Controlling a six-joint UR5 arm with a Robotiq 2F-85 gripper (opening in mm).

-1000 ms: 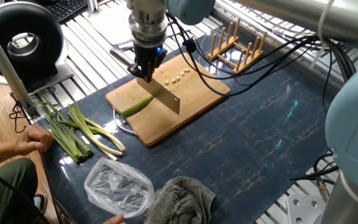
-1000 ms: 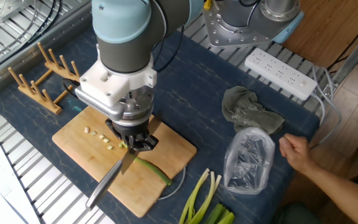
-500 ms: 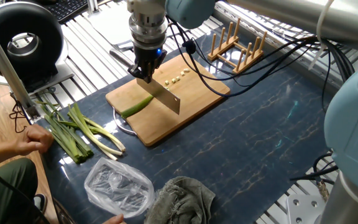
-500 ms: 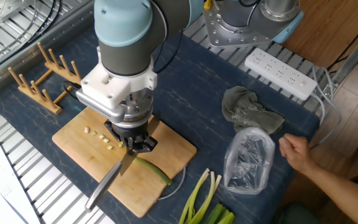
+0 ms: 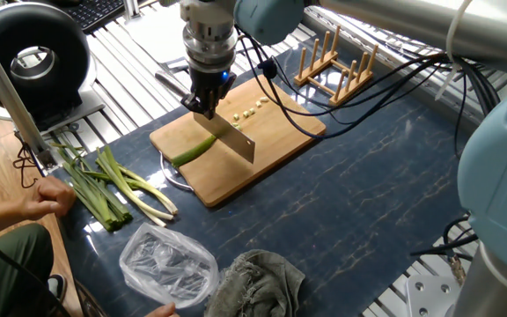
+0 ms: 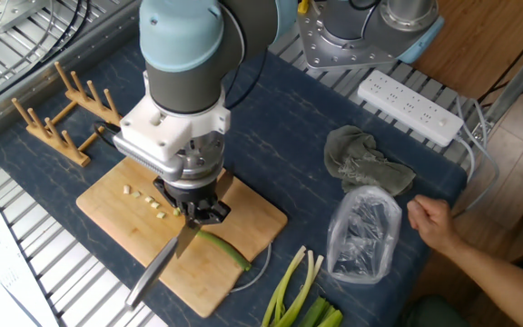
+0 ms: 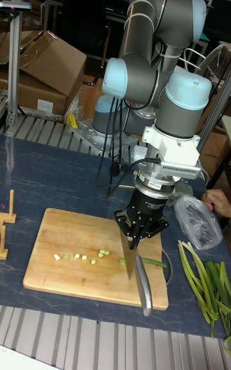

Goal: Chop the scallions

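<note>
Against the frames from a second ago I see the gripper (image 5: 204, 104) a touch lower over the cutting board (image 5: 275, 141), and the knife (image 5: 236, 139) lowered with it; the scallion stalk, the cut bits and the person's hand (image 6: 432, 222) have not shifted.

The gripper is clenched on the top of the knife blade, blade pointing toward the board's far edge in the tall view, its cutting edge just at the scallion stalk (image 6: 224, 248); I cannot tell whether it touches.

The board lies toward one end of the dark counter (image 5: 394, 185). A wooden rack (image 5: 337, 60) stands just off the board's far corner, near the counter edge. On the opposite side, a bundle of whole scallions (image 5: 117, 189) lies along the counter's edge beside the hand, with a clear plastic bag (image 6: 364, 234) and a grey cloth (image 6: 361, 162) near it. The wide stretch of counter on the far side of the board from the scallions carries nothing.

The stalk on the board is short, green, slightly curved. A loose row of small pale and green cut pieces (image 7: 77, 255) lies on the board beyond the blade.
</note>
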